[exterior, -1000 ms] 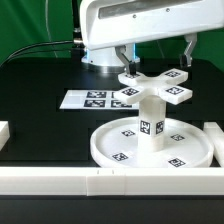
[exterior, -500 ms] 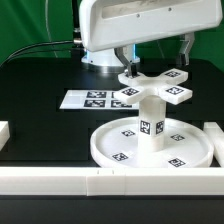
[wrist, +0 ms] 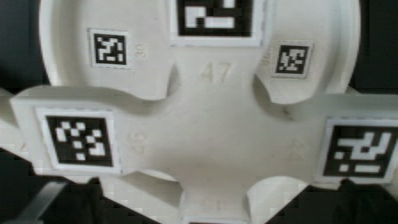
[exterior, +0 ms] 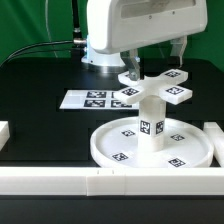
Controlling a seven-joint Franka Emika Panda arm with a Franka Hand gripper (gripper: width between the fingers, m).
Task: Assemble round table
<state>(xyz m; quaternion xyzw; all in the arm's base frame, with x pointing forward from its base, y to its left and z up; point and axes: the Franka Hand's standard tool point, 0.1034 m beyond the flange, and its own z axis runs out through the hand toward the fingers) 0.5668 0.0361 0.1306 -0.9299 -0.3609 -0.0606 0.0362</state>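
Observation:
The large round disc [exterior: 105,141] lies flat near the front, with the short post [exterior: 150,120] upright at its middle. The cross-shaped piece [exterior: 152,87] sits on top of the post, its tagged arms spreading out level. My gripper [exterior: 156,63] hangs just above the cross and is open, one finger on either side of it, and nothing is clamped. In the wrist view the cross-shaped piece [wrist: 205,130] fills the picture, with the disc [wrist: 196,35] beneath it. My gripper [wrist: 210,206] shows only as dark fingers at the lower corners, apart from the cross.
The marker board [exterior: 88,99] lies flat behind the disc on the exterior view's left. A long white rail [exterior: 100,181] runs along the front edge. White blocks stand at the left [exterior: 4,133] and right [exterior: 214,138]. The arm's white housing [exterior: 140,25] looms over the cross.
The arm's housing and fingers have turned in place above the cross. The cross, post and disc have not moved, and the jaws stay wide.

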